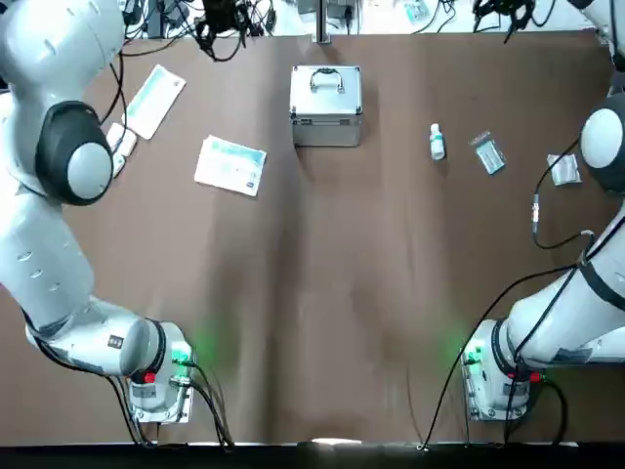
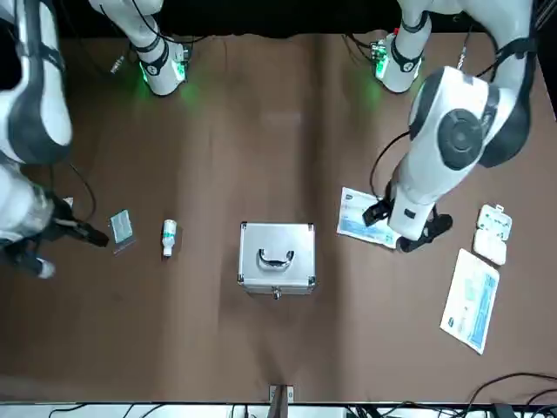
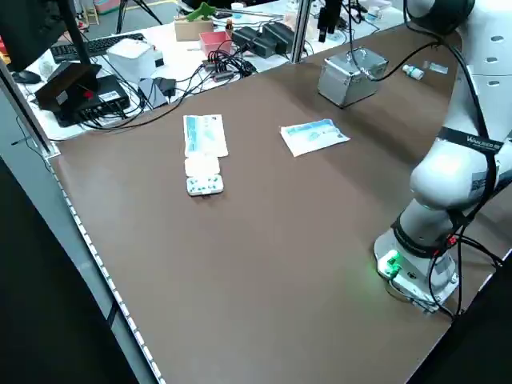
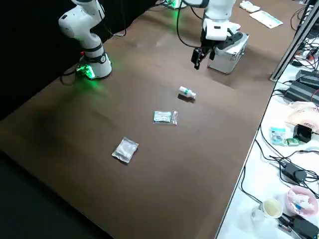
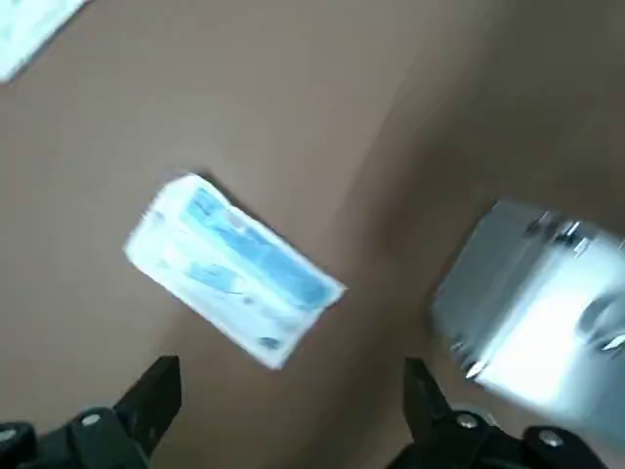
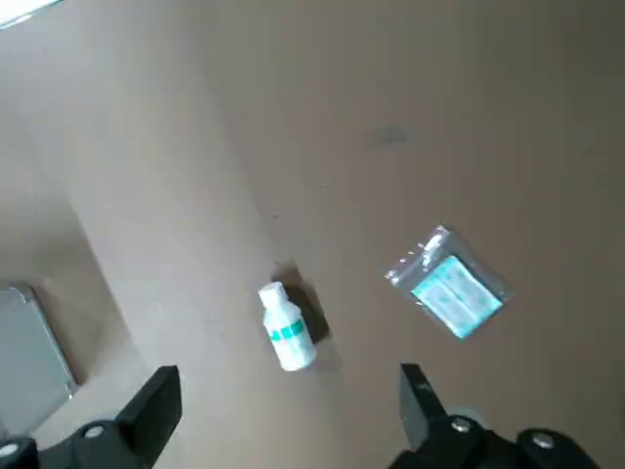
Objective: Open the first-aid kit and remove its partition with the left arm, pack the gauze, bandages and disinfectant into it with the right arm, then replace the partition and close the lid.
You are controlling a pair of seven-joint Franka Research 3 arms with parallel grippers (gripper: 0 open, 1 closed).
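The left gripper [image 5: 288, 410] has its fingers [image 5: 156, 396] spread wide apart and holds nothing; it hangs above the table [image 1: 322, 293], over bare brown cloth between a white-and-blue printed packet [image 5: 234, 269] and the first-aid kit [image 5: 532, 313]. The right gripper [image 6: 288, 410] is likewise wide open and empty, well above the table, with the disinfectant [image 6: 285, 327] and a small clear packet [image 6: 449, 288] under it.

In the overhead view both grippers show at the top edge, on either side of the kit; the left arm [image 1: 59, 147] fills the 9 o'clock edge and the right arm [image 1: 596, 156] is cut off at the 3 o'clock edge. The kit is blurred in the left wrist view and only its edge shows in the right wrist view.

The first-aid kit [image 1: 326, 105] is a small silver metal case at 12 o'clock on the table, shut, with its lid [image 1: 326, 90] down and the folding handle [image 1: 326, 80] lying flat on top. The partition cannot be seen. The disinfectant [image 1: 437, 142] is a tiny white bottle with a green band, lying on its side toward 2 o'clock, just beside the clear packet [image 1: 486, 153]; another clear packet [image 1: 563, 169] lies nearer 3 o'clock. The printed packet [image 1: 230, 165] lies at 11 o'clock, a long slim packet [image 1: 154, 101] and a pale blister pack [image 3: 203, 176] toward 10 o'clock.
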